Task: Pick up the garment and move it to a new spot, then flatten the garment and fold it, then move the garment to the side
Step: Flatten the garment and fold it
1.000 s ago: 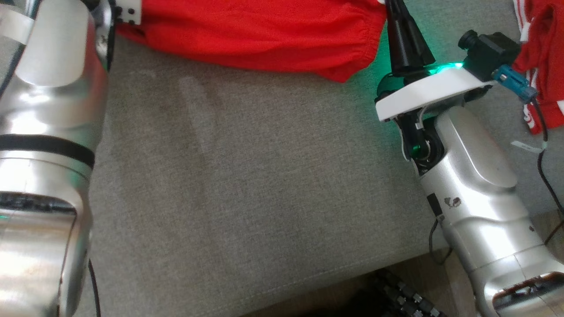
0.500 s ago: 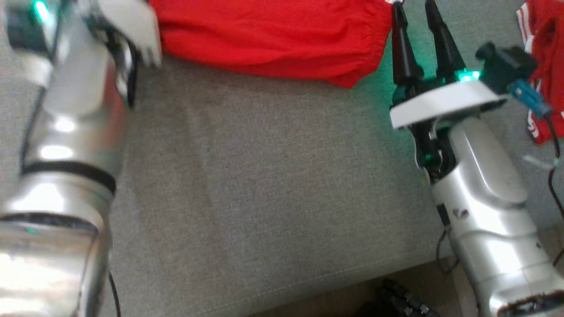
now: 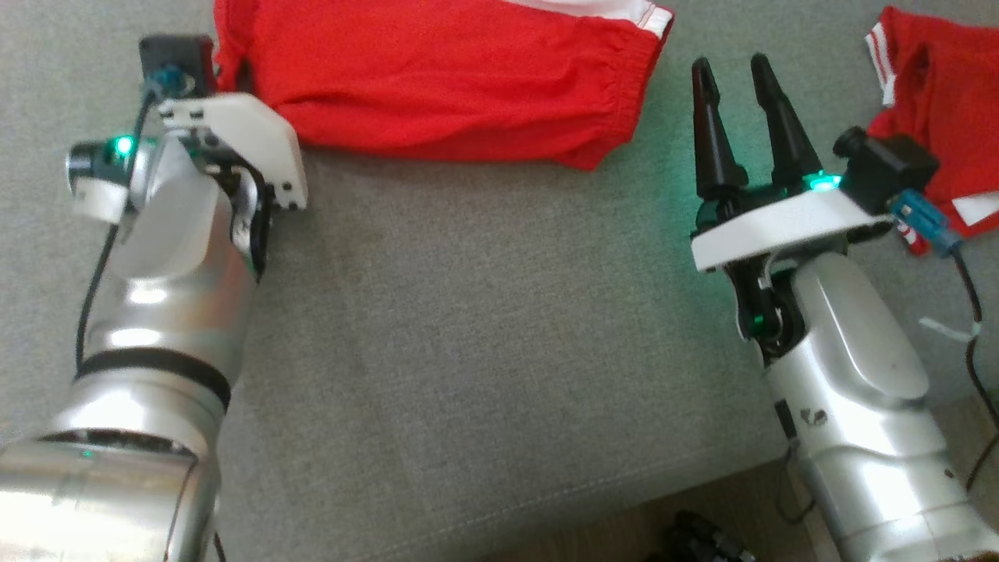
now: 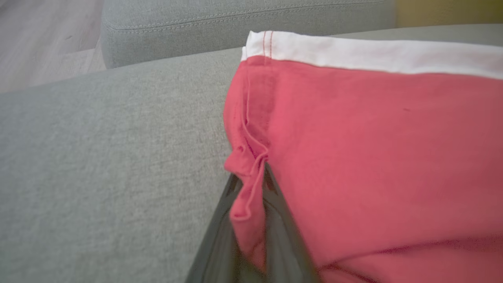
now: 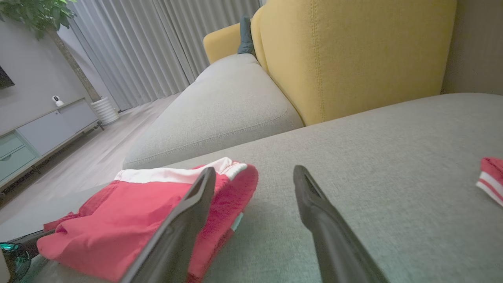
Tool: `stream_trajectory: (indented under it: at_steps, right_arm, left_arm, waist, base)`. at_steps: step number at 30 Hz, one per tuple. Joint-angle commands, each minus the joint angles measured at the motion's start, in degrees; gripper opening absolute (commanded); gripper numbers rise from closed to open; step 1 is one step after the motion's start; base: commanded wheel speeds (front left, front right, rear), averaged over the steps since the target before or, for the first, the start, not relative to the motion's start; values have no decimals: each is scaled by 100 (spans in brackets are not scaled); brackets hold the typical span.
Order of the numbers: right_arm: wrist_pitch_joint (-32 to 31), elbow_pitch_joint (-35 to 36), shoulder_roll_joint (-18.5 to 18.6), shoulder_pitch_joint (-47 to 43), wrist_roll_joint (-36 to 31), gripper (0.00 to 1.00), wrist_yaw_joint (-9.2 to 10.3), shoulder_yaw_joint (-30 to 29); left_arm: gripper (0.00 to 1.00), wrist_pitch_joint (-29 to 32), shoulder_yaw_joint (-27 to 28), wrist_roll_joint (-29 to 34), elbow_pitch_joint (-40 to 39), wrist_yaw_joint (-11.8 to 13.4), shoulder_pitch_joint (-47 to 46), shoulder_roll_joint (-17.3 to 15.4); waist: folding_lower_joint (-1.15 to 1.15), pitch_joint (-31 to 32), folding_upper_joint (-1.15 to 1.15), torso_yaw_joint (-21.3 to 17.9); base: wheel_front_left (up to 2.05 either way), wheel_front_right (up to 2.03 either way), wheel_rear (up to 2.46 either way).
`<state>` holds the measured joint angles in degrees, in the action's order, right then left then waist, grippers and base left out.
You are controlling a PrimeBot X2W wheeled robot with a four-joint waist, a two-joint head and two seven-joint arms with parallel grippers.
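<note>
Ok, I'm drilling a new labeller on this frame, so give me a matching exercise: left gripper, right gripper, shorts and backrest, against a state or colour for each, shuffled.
Things:
1. left gripper
2. right gripper
3. shorts
4. backrest

States:
A. yellow
B. open, empty
C. lying on the sofa
D. shut on a red fold

Pairs: 1-D, 2-B, 3-C, 4-A
</note>
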<state>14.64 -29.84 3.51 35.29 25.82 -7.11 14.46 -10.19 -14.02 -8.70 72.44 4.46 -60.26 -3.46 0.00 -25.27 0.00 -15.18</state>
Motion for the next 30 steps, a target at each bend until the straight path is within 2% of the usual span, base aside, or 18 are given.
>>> stream_trajectory:
  at_steps: [1,8,15,22,27,28,29,30]
  right_arm:
    - [36,138,-63,-137,-75,100,-37,30]
    - [36,-88,-63,-568,-275,100,-37,-141]
    - [36,-301,-61,-1026,-422,100,-37,-261]
    - [36,-389,-61,-1207,-470,100,-37,-231]
    - [36,-449,-62,-1209,-414,100,-37,-54]
    - [36,-471,-62,-1191,-390,100,-37,8]
    - [36,-493,-62,-1165,-355,100,-37,62]
    - [36,-515,-62,-1128,-338,100,-37,106]
  left_arm:
    - [0,65,107,-72,103,-19,435,-128]
    - [0,-370,339,-490,46,-91,1169,-3]
    - [0,-475,451,-876,-436,-123,2061,53]
    - [0,-479,156,-1243,-1183,-53,2706,56]
    - [0,-480,-229,-1484,-1745,174,2996,57]
    - [40,-480,-298,-1514,-1872,232,3055,57]
    - [90,-480,-364,-1530,-2018,295,3112,57]
    - [100,-480,-424,-1544,-2174,354,3168,57]
  waist:
    - [0,145,0,37]
    - [0,861,0,380]
    - [0,1431,0,854]
    - [0,1586,0,1152]
    - [0,1581,0,1372]
    - [0,1576,0,1411]
    - [0,1566,0,1455]
    - [0,1553,0,1502]
  base:
    - [0,0,0]
    - [0,0,0]
    - [0,0,0]
    - [0,0,0]
    - [0,0,0]
    - [0,0,0]
    - [0,0,0]
    - [0,0,0]
